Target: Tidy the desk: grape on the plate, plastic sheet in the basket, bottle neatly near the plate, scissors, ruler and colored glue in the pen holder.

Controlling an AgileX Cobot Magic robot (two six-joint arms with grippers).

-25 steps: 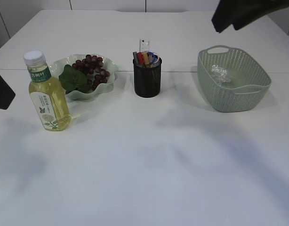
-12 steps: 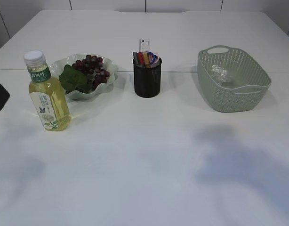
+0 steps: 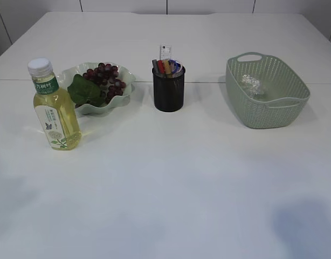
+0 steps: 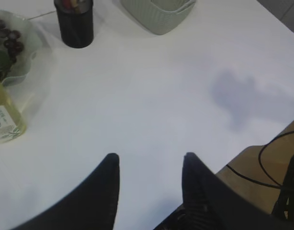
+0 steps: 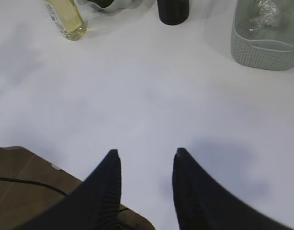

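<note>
Worktop [image 3: 171, 178]: white, carries all items. Basket [image 3: 273, 110]: green, at right, crumpled plastic sheet [image 3: 252, 83] inside. Plate [image 3: 122, 75]: wavy-rimmed, at left, holds grape [image 3: 107, 78] bunch with leaf. Bottle [image 3: 54, 108]: upright, just beside plate. Pen holder [image 3: 168, 91]: black, centre, stationery standing inside. Left pincer [image 4: 149, 160] and right pincer [image 5: 146, 155]: both released, empty, above bare worktop

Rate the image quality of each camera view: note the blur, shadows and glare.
Exterior view: sharp, evenly lit, soft grey shadow on the table at lower right, faint glare on the bottle. Left wrist view: soft overall, the left pincer a dark blur, its fingertips apart, hazy shadow at right. Right wrist view: slightly crisper, the right pincer featureless black, its fingertips apart, shadow beside it.
</note>
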